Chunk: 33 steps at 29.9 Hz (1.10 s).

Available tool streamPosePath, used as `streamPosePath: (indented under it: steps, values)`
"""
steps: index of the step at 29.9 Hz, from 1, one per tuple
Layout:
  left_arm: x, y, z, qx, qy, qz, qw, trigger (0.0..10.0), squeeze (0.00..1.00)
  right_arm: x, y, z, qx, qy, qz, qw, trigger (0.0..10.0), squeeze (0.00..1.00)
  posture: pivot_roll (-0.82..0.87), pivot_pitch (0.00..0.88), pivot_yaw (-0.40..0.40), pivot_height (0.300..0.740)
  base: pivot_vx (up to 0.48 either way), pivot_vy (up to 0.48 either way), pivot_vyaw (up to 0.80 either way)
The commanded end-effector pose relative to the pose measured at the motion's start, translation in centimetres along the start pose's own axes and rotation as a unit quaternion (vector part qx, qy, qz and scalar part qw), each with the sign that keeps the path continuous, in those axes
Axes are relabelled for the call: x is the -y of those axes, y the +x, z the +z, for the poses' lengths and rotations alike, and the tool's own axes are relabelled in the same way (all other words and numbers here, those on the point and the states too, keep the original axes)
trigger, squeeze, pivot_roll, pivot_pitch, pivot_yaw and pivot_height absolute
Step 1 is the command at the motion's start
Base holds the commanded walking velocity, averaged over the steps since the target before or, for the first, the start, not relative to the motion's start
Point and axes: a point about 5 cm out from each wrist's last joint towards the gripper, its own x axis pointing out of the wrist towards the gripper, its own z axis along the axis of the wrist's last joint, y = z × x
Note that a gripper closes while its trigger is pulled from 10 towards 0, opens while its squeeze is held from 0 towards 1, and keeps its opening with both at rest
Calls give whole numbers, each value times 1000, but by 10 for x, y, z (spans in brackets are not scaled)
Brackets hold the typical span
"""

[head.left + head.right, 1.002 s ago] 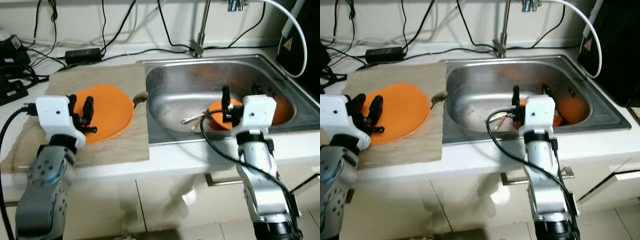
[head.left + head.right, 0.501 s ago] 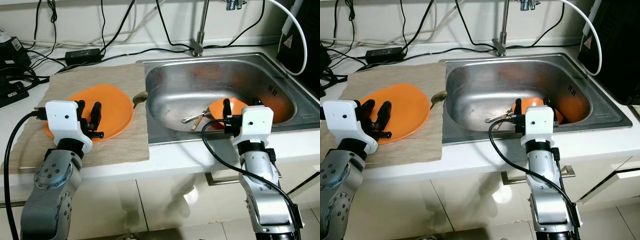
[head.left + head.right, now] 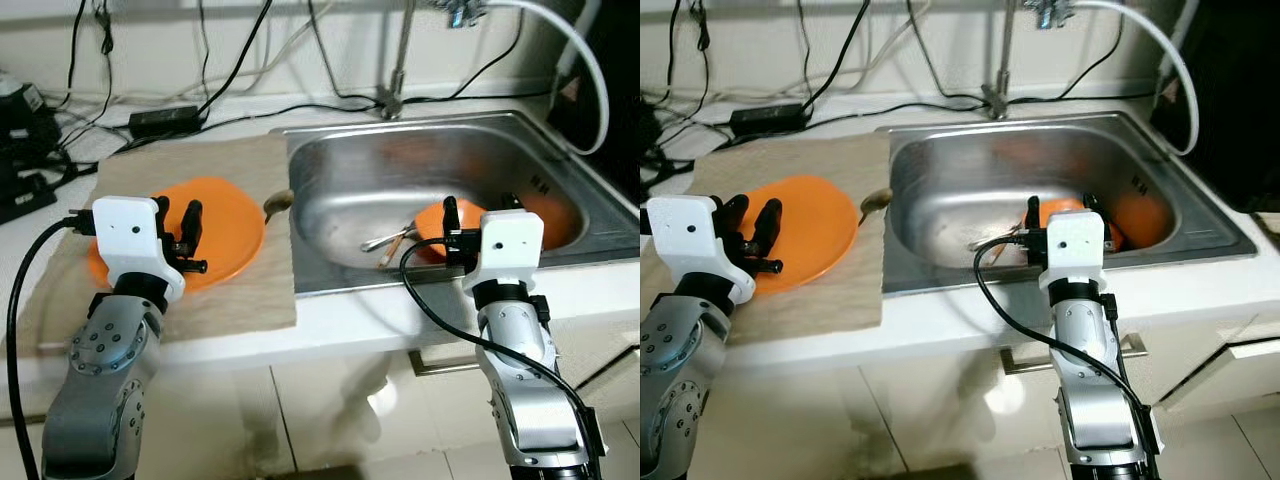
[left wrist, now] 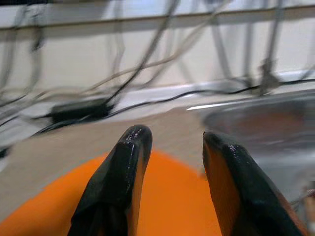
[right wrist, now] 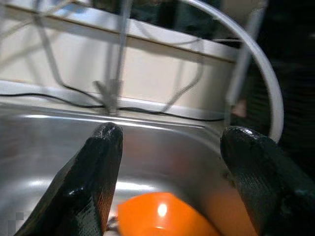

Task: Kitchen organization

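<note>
Over the near rim of the steel sink (image 3: 560, 265), the right gripper (image 3: 476, 210) hovers with its fingers spread wide, holding nothing; the wrist view looks between the two black fingers (image 5: 96, 172) straight at an orange bowl (image 5: 160, 216) on the sink floor just below and ahead. In the head views that bowl (image 3: 432, 222) sits at the right side of the basin, with its orange reflection (image 3: 1145, 217) just beside it in the right wall. A few utensils (image 3: 388, 240) lie on the sink floor, touching or nearly touching the bowl's left edge; too small to tell what each one is. The faucet (image 3: 397, 60) rises behind the basin, a white hose (image 3: 1160, 50) arcs over the right corner. Left gripper (image 3: 180, 222) is over the counter left of the sink, fingers parted and empty, above the near edge of an orange plate (image 3: 225, 215); the fingertips don't touch it. Plate lies flat on a beige mat (image 3: 240, 300). A spoon (image 3: 277, 203) sits at the mat's right edge, between plate and sink. Black cables and a power adapter (image 3: 160, 118) run along the back wall.
</note>
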Motion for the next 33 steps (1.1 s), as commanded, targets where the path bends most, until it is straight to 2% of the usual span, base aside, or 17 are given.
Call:
streamPosePath:
  steps: [1, 8, 23, 27, 29, 30, 32, 33]
  values:
    - [4, 1, 3, 5, 3, -6, 1000, 10000, 0, 1, 2, 6, 11, -6, 1, 1000, 10000, 0, 6, 0, 56, 740, 472, 0, 0]
    - [7, 1, 3, 5, -3, -5, 1000, 10000, 0, -1, 2, 5, 9, -5, 7, 1000, 10000, 0, 9, 0, 52, 740, 472, 0, 0]
    - [6, 0, -1, -6, 13, 28, 999, 10000, 0, -5, 2, 3, 2, -3, 23, 1000, 10000, 0, 11, 0, 47, 740, 0, 0, 0]
    - [-2, 4, 0, -13, 30, 43, 999, 10000, 0, -7, 2, 4, 4, 0, 32, 999, 10000, 0, 12, 0, 46, 740, 0, 0, 0]
    - [-14, 11, -1, -31, 51, 47, 997, 10000, 0, -8, 1, 4, 5, 2, 36, 999, 10000, 0, 15, 0, 46, 740, 0, 0, 0]
    - [-22, 17, -2, -47, 76, 44, 995, 10000, 0, -9, 1, 5, 5, 4, 39, 999, 10000, 0, 17, 0, 45, 740, 0, 0, 0]
    - [-24, 18, -2, -50, 82, 44, 994, 10000, 0, -9, 1, 5, 5, 4, 40, 999, 10000, 0, 17, 0, 45, 740, 0, 0, 0]
    - [-32, 23, -2, -58, 89, 48, 993, 10000, 0, -11, 1, 5, 5, 8, 44, 999, 10000, 0, 20, 0, 44, 740, 0, 0, 0]
